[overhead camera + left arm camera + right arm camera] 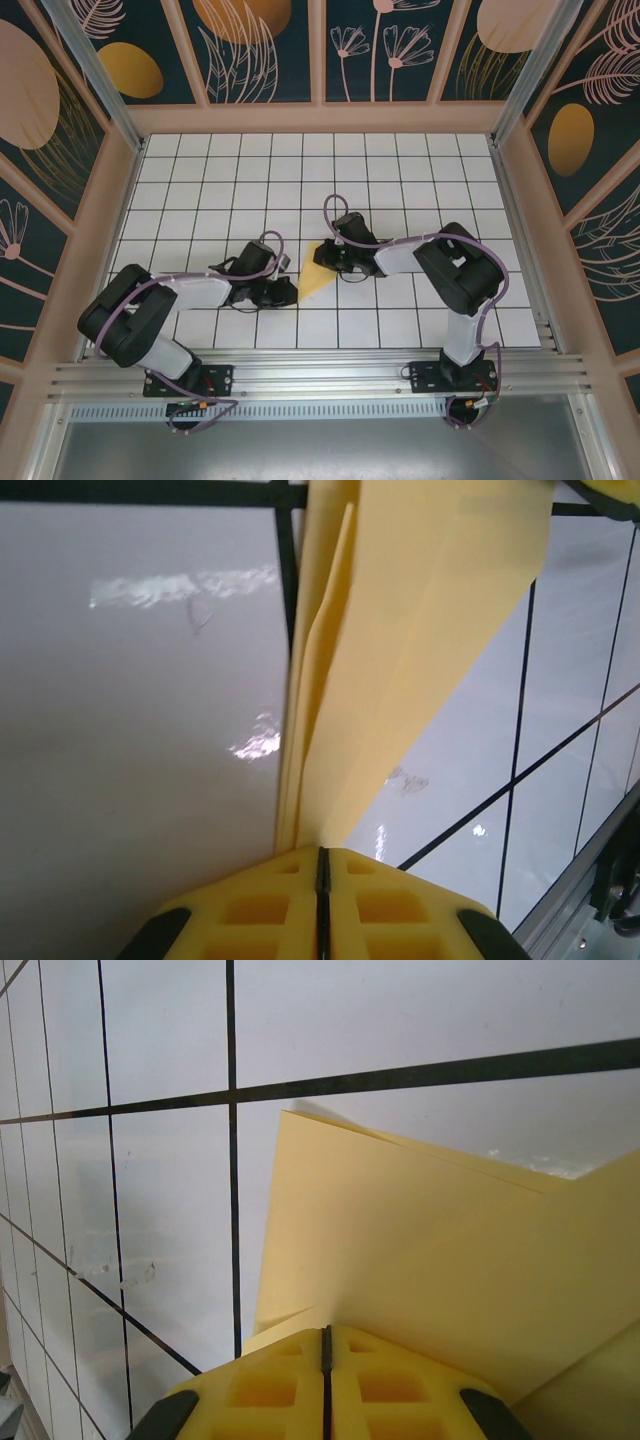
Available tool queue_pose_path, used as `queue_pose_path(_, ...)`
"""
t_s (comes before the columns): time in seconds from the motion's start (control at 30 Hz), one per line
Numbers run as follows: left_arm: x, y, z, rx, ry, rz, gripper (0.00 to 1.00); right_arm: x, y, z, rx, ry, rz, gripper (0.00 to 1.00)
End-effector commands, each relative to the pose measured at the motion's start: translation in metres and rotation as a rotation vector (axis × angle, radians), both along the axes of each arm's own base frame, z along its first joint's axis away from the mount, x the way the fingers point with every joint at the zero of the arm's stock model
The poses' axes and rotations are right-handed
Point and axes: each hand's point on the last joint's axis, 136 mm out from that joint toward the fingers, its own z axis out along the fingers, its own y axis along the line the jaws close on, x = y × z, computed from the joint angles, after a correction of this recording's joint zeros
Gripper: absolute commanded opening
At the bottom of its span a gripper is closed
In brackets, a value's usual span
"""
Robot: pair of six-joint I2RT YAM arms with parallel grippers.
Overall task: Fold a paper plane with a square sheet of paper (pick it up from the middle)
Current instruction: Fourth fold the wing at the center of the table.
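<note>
Paper plane (320, 280) sits btwn the two grippers, over the white gridded bench (400, 180). Can't tell if it lies flat on the bench or is held just off it. From the top view it's a flat yellow wedge: the narrow point is at the near end by the left gripper, and it widens toward the far end by the right gripper.

Left gripper (320, 855): jaws pressed together, only a thin dark seam btwn the yellow pads (270, 910), pinching the paper's edge. In the left wrist view the paper plane (400, 630) comes straight out of the fingertips & runs ahead of the gripper, fanning to the right. Several thin layers are stacked at its left edge, w/ a long crease running lengthwise. It's plain matte yellow. Bench (130, 730) is to the left & beneath.

Right gripper (325, 1332): also closed tight, clamped on the paper. Paper plane (430, 1250) spreads ahead & to the right of the fingertips, w/ a sharp corner ahead-left near a grid line. Two layers show along the far edge, which casts a thin shadow on the bench (400, 1020).
</note>
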Motion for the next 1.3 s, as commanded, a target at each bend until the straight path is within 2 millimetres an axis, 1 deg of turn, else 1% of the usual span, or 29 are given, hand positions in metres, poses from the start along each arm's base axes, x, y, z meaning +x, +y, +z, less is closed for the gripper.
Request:
queue_pose_path(0.0,0.002,0.012,0.01,0.047,-0.053,0.039,0.13,-0.029,-0.033,-0.062,-0.213,0.138,-0.017,0.1)
queue_pose_path(0.1,0.019,0.008,0.035,0.024,-0.138,0.06,0.15,-0.027,-0.028,-0.057,-0.203,0.129,-0.007,0.1)
queue_pose_path(0.17,0.03,0.004,0.046,0.014,-0.174,0.072,0.16,-0.024,-0.024,-0.05,-0.19,0.115,-0.003,0.1)
queue_pose_path(0.2,0.037,0.003,0.05,0.023,-0.198,0.083,0.16,-0.022,-0.022,-0.046,-0.184,0.106,-0.002,0.1)
queue_pose_path(0.27,0.051,0.005,0.052,0.062,-0.236,0.103,0.17,-0.018,-0.019,-0.036,-0.174,0.087,0.0,0.1)
queue_pose_path(0.37,0.067,0.005,0.049,0.11,-0.279,0.119,0.18,-0.01,-0.011,-0.016,-0.145,0.05,0.006,0.1)
queue_pose_path(0.47,0.073,-0.008,0.051,0.06,-0.293,0.084,0.22,-0.002,-0.003,0.004,-0.121,0.015,0.018,0.11)
queue_pose_path(0.53,0.073,-0.018,0.051,0.031,-0.287,0.044,0.24,0.001,-0.001,0.01,-0.12,0.003,0.021,0.12)
queue_pose_path(0.67,0.073,-0.025,0.04,0.032,-0.251,0.009,0.24,0.003,0.003,0.026,-0.084,-0.016,0.016,0.13)
queue_pose_path(0.8,0.075,-0.024,0.022,0.081,-0.211,0.006,0.26,0.004,0.0,0.044,-0.059,-0.044,-0.006,0.16)
queue_pose_path(0.9,0.078,-0.019,0.014,0.124,-0.207,0.017,0.26,-0.002,-0.011,0.049,-0.073,-0.046,-0.035,0.22)
queue_pose_path(1.0,0.079,-0.015,0.011,0.152,-0.212,0.022,0.28,-0.013,-0.029,0.042,-0.097,-0.016,-0.078,0.24)
queue_pose_path(1.13,0.08,-0.013,0.012,0.162,-0.218,0.021,0.29,-0.027,-0.044,0.038,-0.068,0.023,-0.145,0.32)
queue_pose_path(1.27,0.079,-0.013,0.01,0.168,-0.21,0.009,0.29,-0.037,-0.048,0.036,-0.023,0.057,-0.175,0.35)
